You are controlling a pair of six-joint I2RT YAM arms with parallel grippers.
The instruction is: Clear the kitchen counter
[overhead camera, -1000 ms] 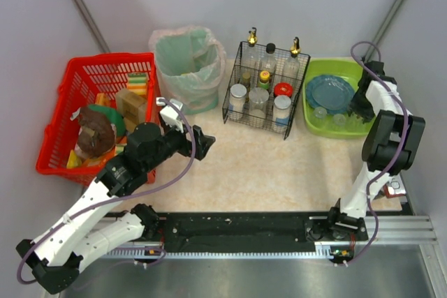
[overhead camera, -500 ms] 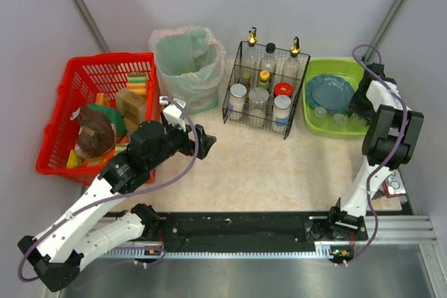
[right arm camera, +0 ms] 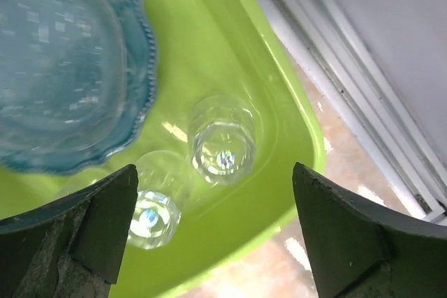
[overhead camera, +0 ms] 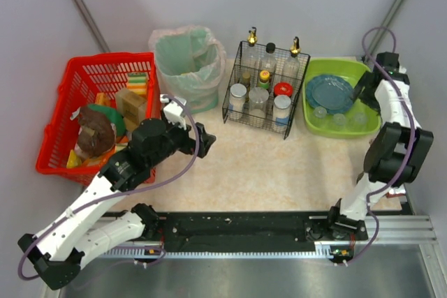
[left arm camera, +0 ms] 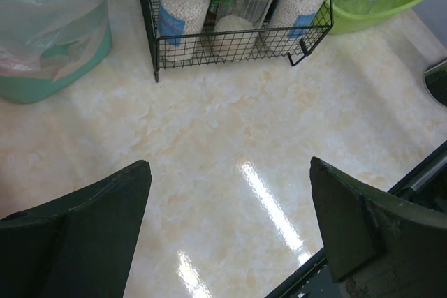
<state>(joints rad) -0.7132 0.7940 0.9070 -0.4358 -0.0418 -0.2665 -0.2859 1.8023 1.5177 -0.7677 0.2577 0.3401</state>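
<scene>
I'm looking down on the kitchen counter (overhead camera: 279, 165), the pale marbled top running from the rail out to the containers along the back. The red basket (overhead camera: 66, 95) is sitting at far left, holding sponges and packets. Beside it the bin (overhead camera: 185, 68) is standing with its pale green liner, then the wire rack (overhead camera: 228, 106), then the green tub (overhead camera: 328, 64) at far right.

The change is all on the right. A second ago the right gripper (overhead camera: 367, 92) was hanging low inside the tub with its fingers half closed. Now it is pulling up and back, and its fingers are spreading wide with nothing between them. From its wrist camera I'm seeing three clear glasses (right arm camera: 222, 146) lying on the tub floor beside the blue plate (right arm camera: 63, 68). I'm reading that as a glass just let go there.

The left gripper (overhead camera: 202, 136) is holding its place over the middle of the counter, fingers fully apart and gripping nothing.

I'm judging the clearing as nearly done, since almost every loose item I can find is sitting in a container.

As for writing, the jars (left arm camera: 183, 12) in the rack are showing blue labels, but I'm not able to read them.
</scene>
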